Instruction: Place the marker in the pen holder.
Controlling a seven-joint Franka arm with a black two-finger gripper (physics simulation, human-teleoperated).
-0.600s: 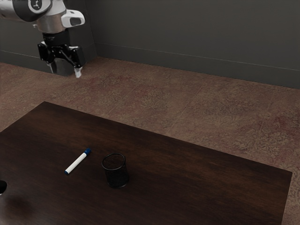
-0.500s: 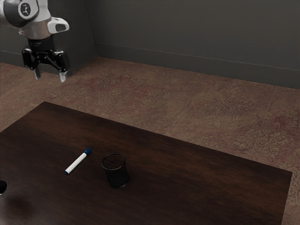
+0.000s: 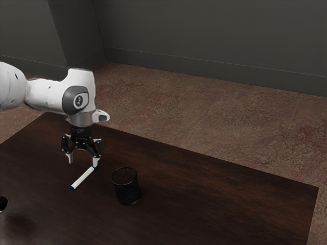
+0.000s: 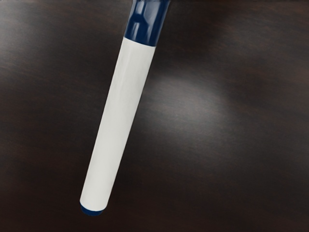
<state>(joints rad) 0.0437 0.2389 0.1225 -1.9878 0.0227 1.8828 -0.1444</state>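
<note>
So at the lower left edge of the exterior frame there's a small dark thing (image 3: 2, 203), cut off, and the arm (image 3: 47, 95) comes in above it. The gripper (image 3: 83, 163) hangs left of center with its fingers spread wide, nothing pinched between them. Marker's (image 3: 82, 179) lying flat on the table (image 3: 219, 199) just below that, long axis on a diagonal: blue end plug to the lower left, blue cap (image 3: 96, 166) to the upper right. One fingertip overlaps the cap there, can't tell if they touch. The wrist view has the marker's white barrel running straight out from the cap. Next right is the pen holder (image 3: 126, 188), upright, mouth up, with a modest strip of bare wood between it and the marker. Way more open wood past it, out to the table's right edge; the far edge slants down that way too.
</note>
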